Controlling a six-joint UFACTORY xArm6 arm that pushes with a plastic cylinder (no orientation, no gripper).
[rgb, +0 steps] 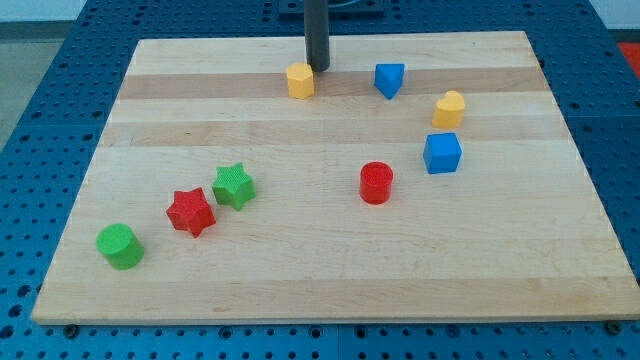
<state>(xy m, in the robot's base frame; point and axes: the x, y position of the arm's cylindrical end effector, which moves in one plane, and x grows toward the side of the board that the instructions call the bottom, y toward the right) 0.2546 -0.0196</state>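
Yellow hexagonal block (300, 80) sits near the view's top, left of centre, on the wooden bench (330, 270); entries run from the view's bottom upward. Nearest: green cylinder (119, 246) at lower left. Just up and to its right, red star (190, 212), then green star (234, 186) close beside it; I cannot tell whether the two stars touch. Mid-board, right of centre: red cylinder (376, 183), standing alone. Above and to its right, blue cube (442, 153), with the yellow heart-like block (449, 108) just behind it, a small gap between them. Farther back, blue triangular block (389, 79), well apart from the yellow hexagonal block at about the same depth. My tip (317, 69) rests on the bench just behind and to the right of the yellow hexagonal block, close against its upper right edge; contact looks likely but I cannot confirm it. No pincer on this arm: it ends in a plain dark rod, so there is no spread or pinch to record.
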